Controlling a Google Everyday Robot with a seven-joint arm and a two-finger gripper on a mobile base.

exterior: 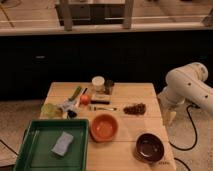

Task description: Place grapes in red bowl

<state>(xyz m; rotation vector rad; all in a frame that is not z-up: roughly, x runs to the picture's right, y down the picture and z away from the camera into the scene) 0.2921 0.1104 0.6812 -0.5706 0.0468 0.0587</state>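
Observation:
The grapes (134,108), a small dark reddish bunch, lie on the wooden table (130,90) right of its middle. The red bowl (104,127), bright orange-red and with nothing in it, stands in front of them and to the left. My white arm (187,87) reaches in from the right, beyond the table's right edge. Its gripper (171,116) hangs pointing down just off that edge, right of the grapes and apart from them. It is open and holds nothing.
A dark maroon bowl (149,147) stands at the table's front right. A green tray (30,150) with a blue sponge (62,143) fills the front left. An orange (85,99), a white jar (98,83), a dark cup (109,86) and green items (49,109) crowd the back left.

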